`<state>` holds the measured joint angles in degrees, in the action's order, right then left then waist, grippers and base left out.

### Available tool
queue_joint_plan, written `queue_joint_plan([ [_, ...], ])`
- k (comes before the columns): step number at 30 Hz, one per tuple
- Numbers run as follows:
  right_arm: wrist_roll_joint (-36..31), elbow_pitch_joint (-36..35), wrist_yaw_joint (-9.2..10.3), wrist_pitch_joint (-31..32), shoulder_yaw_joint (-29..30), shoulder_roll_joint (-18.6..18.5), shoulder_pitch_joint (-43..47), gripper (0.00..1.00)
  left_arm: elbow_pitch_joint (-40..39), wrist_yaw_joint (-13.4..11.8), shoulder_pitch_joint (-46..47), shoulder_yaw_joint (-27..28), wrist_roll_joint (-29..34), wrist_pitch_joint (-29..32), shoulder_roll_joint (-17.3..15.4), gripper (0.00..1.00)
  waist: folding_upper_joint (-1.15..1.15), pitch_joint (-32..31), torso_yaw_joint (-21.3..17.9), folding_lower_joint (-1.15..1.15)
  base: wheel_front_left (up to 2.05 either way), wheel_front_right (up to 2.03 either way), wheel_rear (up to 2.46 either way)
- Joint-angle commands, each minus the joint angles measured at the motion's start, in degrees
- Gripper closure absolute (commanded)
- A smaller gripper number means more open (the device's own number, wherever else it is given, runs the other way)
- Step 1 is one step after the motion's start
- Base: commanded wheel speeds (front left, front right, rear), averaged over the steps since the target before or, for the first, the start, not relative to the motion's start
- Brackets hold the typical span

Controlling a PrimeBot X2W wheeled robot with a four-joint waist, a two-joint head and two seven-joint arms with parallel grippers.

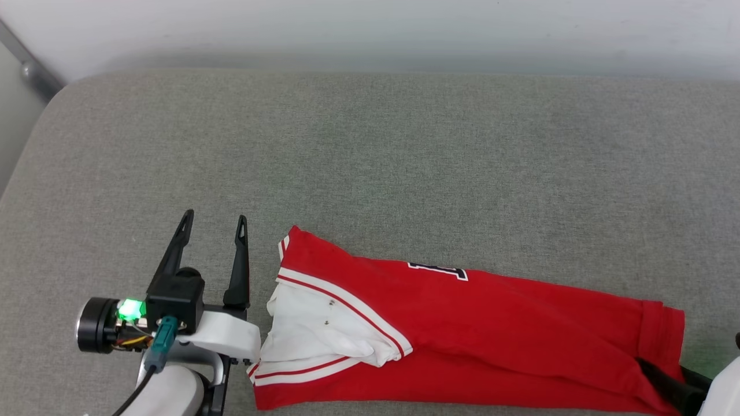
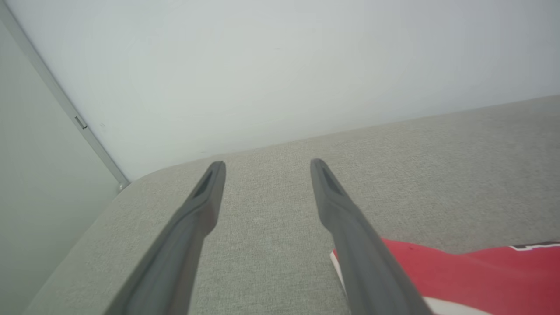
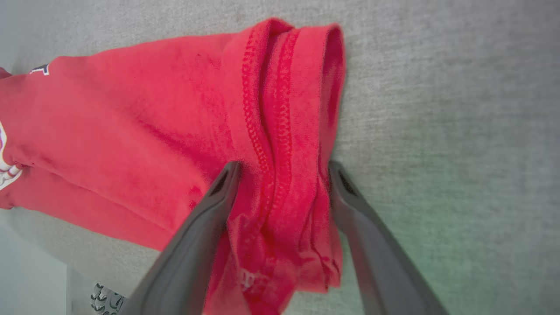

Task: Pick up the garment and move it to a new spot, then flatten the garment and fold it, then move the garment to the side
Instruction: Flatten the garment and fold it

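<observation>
The red T-shirt lies folded lengthwise into a long band on the grey fabric surface, white striped sleeve atop its left end, stitched hem at right.

L arm: two long dark fingers, black block w/ green LED, teal plug, white shell.

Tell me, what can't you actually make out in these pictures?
Print on the garment, head view: mostly hidden by a fold, unreadable.
Garment's near edge, head view: cut off by the bottom edge only near the right end.
Right fingers, head view: partly hidden by the cloth near the lower right corner.
Small patterned thing, right wrist view: cut by the bottom edge, too small to identify.
</observation>
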<state>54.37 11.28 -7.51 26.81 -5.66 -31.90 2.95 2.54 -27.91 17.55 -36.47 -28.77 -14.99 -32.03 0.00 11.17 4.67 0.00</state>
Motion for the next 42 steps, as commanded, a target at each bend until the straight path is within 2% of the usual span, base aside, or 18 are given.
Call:
queue_joint_plan([
  [1,0.1,1.4,0.05,1.4,-2.1,1.5,1.2,0.0,-0.1,0.5,-1.7,1.9,1.5,-0.2,1.3,0.0,0.0,0.1,0.1,0.0,0.0,0.0,0.0],
  [8,0.9,2.2,-0.05,3.4,-7.2,2.5,0.6,0.0,-1.1,3.1,-8.2,11.8,9.5,-0.2,8.1,0.0,0.0,0.1,0.4,0.0,0.0,0.0,0.0],
  [12,0.6,3.3,-0.05,4.0,-8.6,2.0,-0.2,0.0,-1.8,3.6,-11.8,16.4,15.0,-0.2,11.4,0.0,0.0,-0.4,0.3,0.0,0.0,0.0,0.0],
  [13,0.7,3.4,-0.05,4.0,-8.9,1.9,-0.3,0.15,-2.0,3.5,-12.7,17.5,15.7,-0.2,12.5,0.0,0.0,-0.5,0.3,0.0,0.0,0.0,0.0],
  [14,0.8,3.5,-0.05,3.9,-9.0,1.7,-0.5,0.58,-2.3,3.7,-13.6,18.6,16.7,-0.2,13.3,0.0,0.0,-0.7,0.2,0.0,0.0,0.0,0.0],
  [15,0.9,3.6,-0.05,4.0,-9.2,1.6,-0.7,0.83,-2.6,4.2,-14.3,19.2,17.7,-0.2,13.9,0.0,0.0,-0.9,0.2,0.0,0.0,0.0,0.0],
  [16,1.2,3.7,-0.05,4.0,-9.3,1.3,-0.8,1.0,-2.9,4.4,-15.2,19.9,18.6,-0.2,14.6,0.0,0.0,-1.0,0.2,0.0,0.0,0.0,0.0],
  [20,1.6,3.6,0.02,3.2,-8.9,0.1,-1.6,1.0,-4.2,5.3,-18.0,23.1,21.1,-0.2,17.5,0.0,0.0,-1.7,0.1,0.0,0.0,0.0,0.0],
  [23,1.7,3.6,0.04,2.5,-8.6,-1.1,-2.1,1.0,-5.3,6.9,-19.8,24.7,22.4,-0.2,19.1,0.0,0.0,-2.3,0.0,0.0,0.0,0.0,0.0],
  [29,2.3,3.9,0.07,1.7,-6.1,-4.0,-3.8,1.0,-6.0,9.6,-22.8,26.1,25.1,-0.2,20.7,0.0,0.0,-3.9,-0.3,0.0,0.0,0.0,0.0],
  [42,-0.1,9.7,0.06,6.2,1.9,-12.5,-3.5,1.0,-5.2,11.7,-25.5,27.1,27.9,-0.2,21.6,0.0,0.0,-5.9,-0.7,0.0,0.0,0.0,0.0],
])
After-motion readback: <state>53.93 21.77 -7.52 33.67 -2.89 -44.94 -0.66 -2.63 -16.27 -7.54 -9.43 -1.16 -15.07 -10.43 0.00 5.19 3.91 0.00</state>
